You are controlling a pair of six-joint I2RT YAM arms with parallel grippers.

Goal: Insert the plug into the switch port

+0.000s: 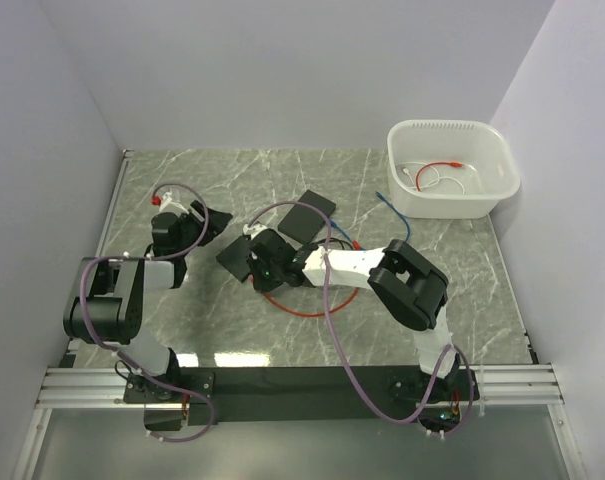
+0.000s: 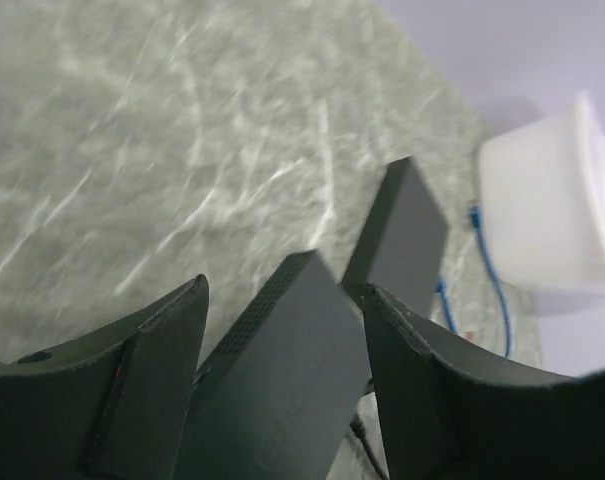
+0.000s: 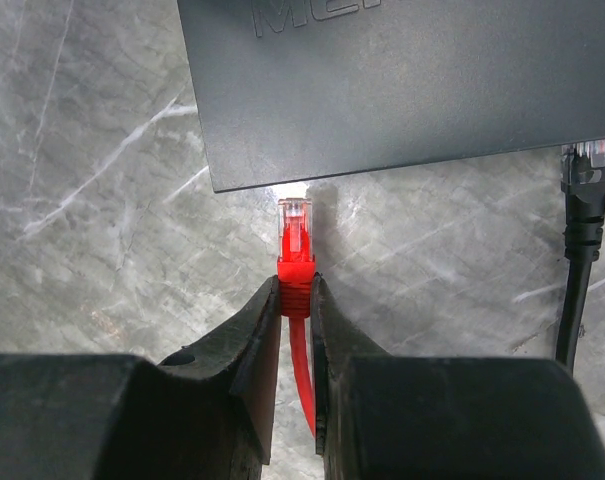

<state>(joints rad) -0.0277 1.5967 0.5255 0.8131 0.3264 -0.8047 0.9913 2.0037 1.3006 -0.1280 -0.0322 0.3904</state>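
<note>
Right wrist: plug [image 3: 295, 222] is light hard plastic with a fragile latch tab, and its red cable [image 3: 300, 372] trails limp, so the boot is the best hold. Right gripper [image 3: 295, 288] is nearly closed, pinching the boot. The plug tip sticks out past the fingertips mid-table, aimed at the switch [image 3: 402, 90] edge, just short and not in. Ports are hidden. The switch probably slides if pushed. Left gripper [image 2: 284, 300] jaws stand wide, raised clear of the switch, not clamped on it. Black cable [image 3: 580, 240] ends at the same edge, apart from the plug.
</note>
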